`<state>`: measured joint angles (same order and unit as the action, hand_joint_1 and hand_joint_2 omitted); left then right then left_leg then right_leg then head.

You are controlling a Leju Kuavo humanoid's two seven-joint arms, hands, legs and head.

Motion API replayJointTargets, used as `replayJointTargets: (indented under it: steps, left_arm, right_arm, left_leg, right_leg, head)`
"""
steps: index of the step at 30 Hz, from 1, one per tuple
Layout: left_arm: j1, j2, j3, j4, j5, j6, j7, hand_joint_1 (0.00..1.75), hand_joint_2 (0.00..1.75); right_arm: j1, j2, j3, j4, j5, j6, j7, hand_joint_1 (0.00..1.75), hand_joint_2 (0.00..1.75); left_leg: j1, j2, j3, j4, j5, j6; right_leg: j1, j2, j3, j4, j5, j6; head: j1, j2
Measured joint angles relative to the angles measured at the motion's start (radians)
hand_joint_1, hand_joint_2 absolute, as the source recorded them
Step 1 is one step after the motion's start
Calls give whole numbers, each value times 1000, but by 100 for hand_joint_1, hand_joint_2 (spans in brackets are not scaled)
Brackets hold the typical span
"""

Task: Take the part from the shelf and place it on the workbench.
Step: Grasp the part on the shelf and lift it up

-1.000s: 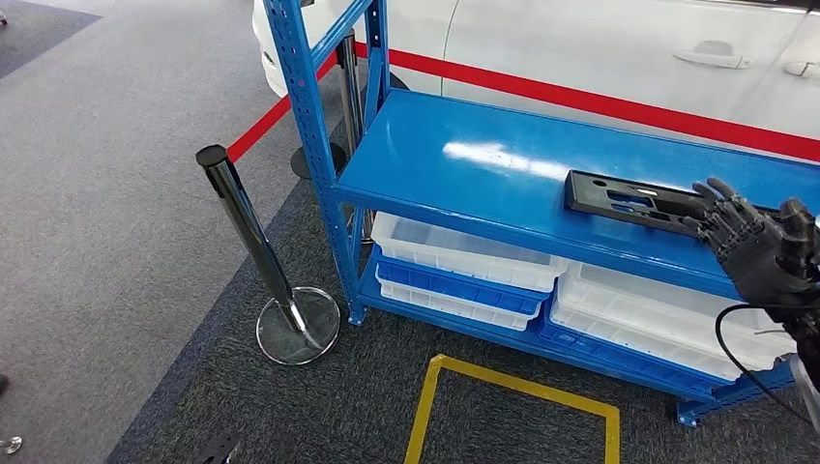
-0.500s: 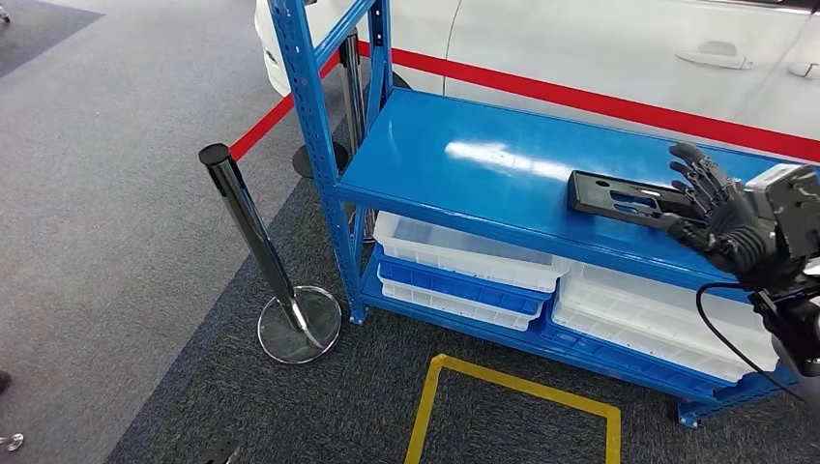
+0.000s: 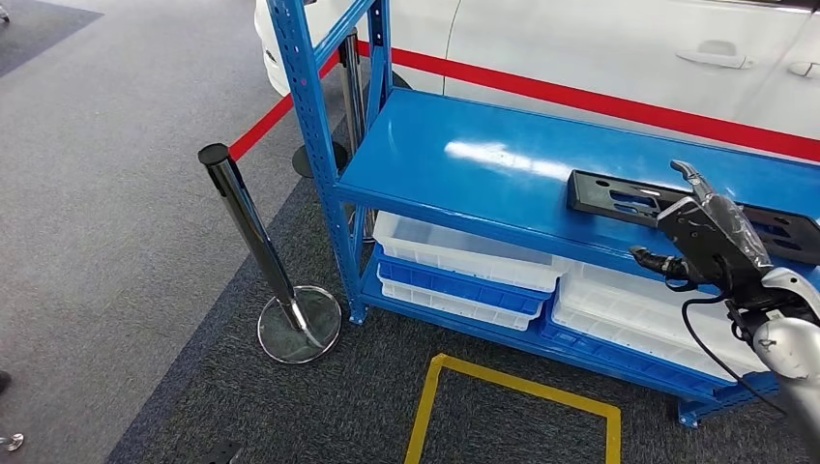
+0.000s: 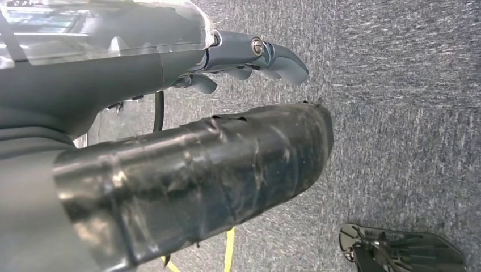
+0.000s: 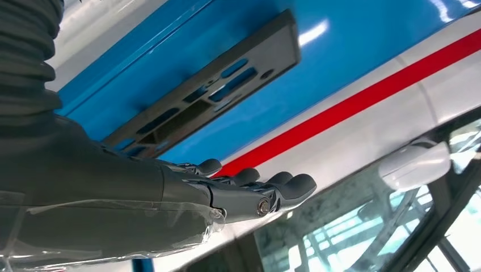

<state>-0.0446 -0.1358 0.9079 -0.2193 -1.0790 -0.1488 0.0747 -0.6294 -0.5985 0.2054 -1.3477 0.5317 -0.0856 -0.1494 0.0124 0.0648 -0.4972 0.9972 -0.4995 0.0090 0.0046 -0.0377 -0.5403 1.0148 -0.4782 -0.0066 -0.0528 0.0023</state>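
**Robot Reaches for the Black Part on the Blue Shelf**

The robot is at the reaching step. Its right hand point(image 3: 698, 229) is up over the front edge of the blue metal shelf point(image 3: 464, 164), just beside the part point(image 3: 619, 201). The hand holds nothing. Its fingers point(image 5: 283, 186) are stretched out straight and lie close side by side, and the thumb point(image 3: 650, 259) sticks out away from them. They are above the part and do not seem to touch it yet.

The part is a long, flat, black plate with slots cut through it, so the blue shows in the holes. It looks like hard plastic with a dull skin. It lies flat on the top board, near the right end. The board is smooth and shiny and throws back the light.

Next, I think the hand must come down, slide its fingers over one long edge and the thumb under the other, then squeeze. The part is thin and flat, so it may be hard to get under. It could slip on the slick paint.

The left hand point(image 4: 249, 56) hangs down by the grey carpet point(image 4: 408, 113). Its fingers curl a little and hold nothing.

White plastic trays point(image 3: 464, 253) sit on the lower shelf. A shiny metal post point(image 3: 253, 242) stands close by.
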Motion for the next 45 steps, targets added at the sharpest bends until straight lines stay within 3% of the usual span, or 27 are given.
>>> replayJointTargets:
  steps: [14, 23, 45]
  left_arm:
    - [-1, 0, -10, 1, -51, -3, 27, 0, 0]
    - [-2, -1, -32, 5, -97, -3, 38, 0, 0]
    - [-2, 1, -56, 10, -124, 7, 13, 0, 0]
  right_arm:
    - [35, 0, 107, 66, 481, -227, 101, 0, 175]
    - [86, -2, 112, 142, 747, -376, 199, 0, 175]
    - [164, -16, -6, 235, 744, -416, 198, 0, 175]
  left_leg:
    - [0, 0, 0, 0, 0, 0]
    - [0, 0, 0, 0, 0, 0]
    - [-3, 0, -4, 5, -1, 2]
  right_leg:
    - [0, 0, 0, 0, 0, 0]
    - [0, 0, -1, 0, 0, 0]
    - [-4, 1, -3, 0, 3, 4]
  head:
    - [0, 0]
    - [0, 0]
    - [0, 0]
